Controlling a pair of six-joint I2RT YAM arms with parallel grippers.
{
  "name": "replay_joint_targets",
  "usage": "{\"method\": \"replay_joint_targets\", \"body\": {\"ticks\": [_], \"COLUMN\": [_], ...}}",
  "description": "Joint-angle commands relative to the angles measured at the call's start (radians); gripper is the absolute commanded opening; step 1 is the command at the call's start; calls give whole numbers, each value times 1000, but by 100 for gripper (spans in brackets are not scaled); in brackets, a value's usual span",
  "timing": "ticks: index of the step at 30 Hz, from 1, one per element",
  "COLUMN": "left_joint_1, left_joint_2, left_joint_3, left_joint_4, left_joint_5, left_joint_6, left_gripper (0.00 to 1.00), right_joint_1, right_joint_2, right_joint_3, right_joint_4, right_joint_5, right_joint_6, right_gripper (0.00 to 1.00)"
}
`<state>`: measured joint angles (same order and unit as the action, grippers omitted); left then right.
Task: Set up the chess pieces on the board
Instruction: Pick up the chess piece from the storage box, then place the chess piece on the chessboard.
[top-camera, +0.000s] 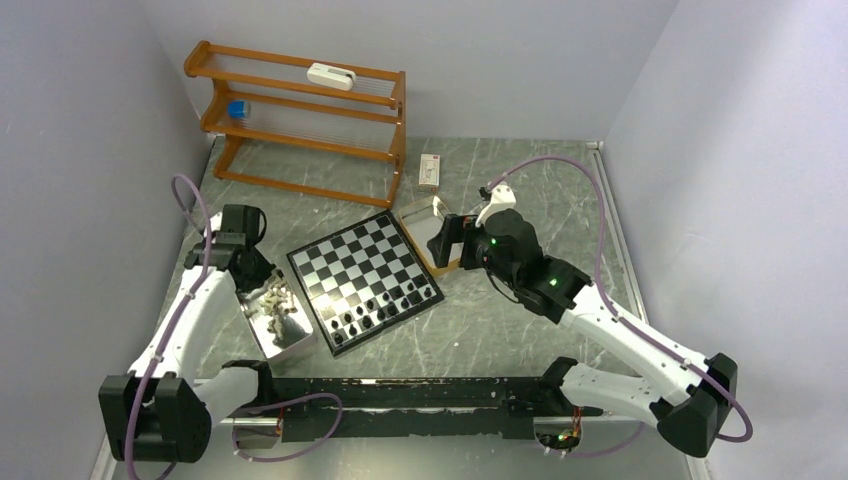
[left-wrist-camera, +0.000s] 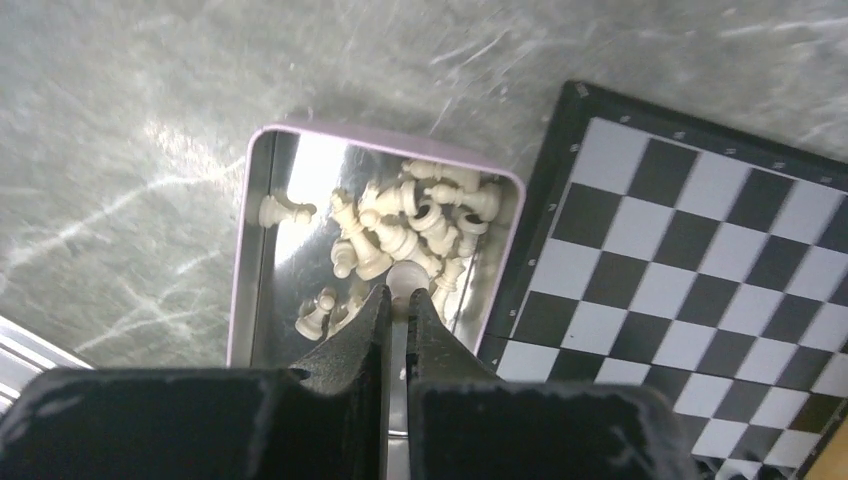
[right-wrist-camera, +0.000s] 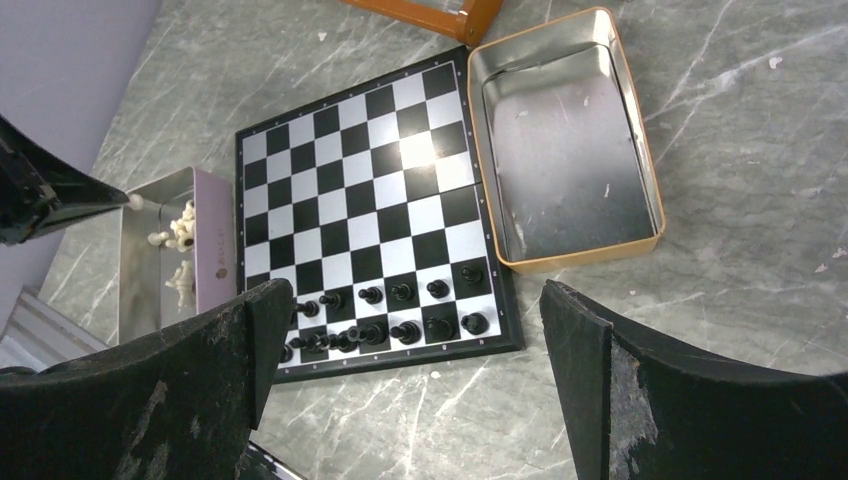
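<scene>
The board (top-camera: 350, 255) lies at mid table, with black chess pieces (top-camera: 380, 310) standing on its two near rows. It also shows in the left wrist view (left-wrist-camera: 700, 250) and the right wrist view (right-wrist-camera: 360, 200). Several cream-white pieces (left-wrist-camera: 420, 215) lie heaped in a silver tray (left-wrist-camera: 255, 250) left of the board. My left gripper (left-wrist-camera: 398, 295) hangs over this tray, shut on one white piece (left-wrist-camera: 405, 275) at its tips. My right gripper (right-wrist-camera: 418, 300) (top-camera: 445, 240) is wide open and empty, up in the air right of the board.
An empty gold-rimmed tray (top-camera: 408, 222) sits at the board's far right corner. A wooden rack (top-camera: 300, 110) stands at the back left, with a white object (top-camera: 330, 76) and a blue one (top-camera: 236, 109) on it. A small box (top-camera: 429, 171) lies near the rack.
</scene>
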<state>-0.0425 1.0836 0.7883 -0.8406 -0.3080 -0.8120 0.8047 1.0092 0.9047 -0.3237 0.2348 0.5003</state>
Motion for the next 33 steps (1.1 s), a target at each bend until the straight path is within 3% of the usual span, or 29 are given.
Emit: {"method": "replay_joint_targets", "body": {"ticks": [1, 4, 11, 22, 33], "left_joint_1": [6, 5, -60, -421, -570], "left_joint_2": [-63, -86, -8, 406, 736], "left_joint_3": [88, 124, 246, 558, 728], "left_joint_4": [3, 51, 170, 161, 223], "left_joint_5": [-30, 32, 344, 227, 187], "left_joint_6": [187, 302, 501, 598, 637], "left_gripper": [5, 5, 5, 5, 5], "right_joint_1": [6, 5, 5, 5, 5], "right_joint_2": [-23, -28, -58, -177, -283], "right_joint_3": [-4, -1, -18, -18, -58], "right_joint_4": [-7, -13, -35, -50, -49], "right_joint_5": [4, 8, 35, 16, 35], "right_joint_6": [10, 10, 13, -53, -38], "right_gripper": [99, 99, 99, 100, 100]}}
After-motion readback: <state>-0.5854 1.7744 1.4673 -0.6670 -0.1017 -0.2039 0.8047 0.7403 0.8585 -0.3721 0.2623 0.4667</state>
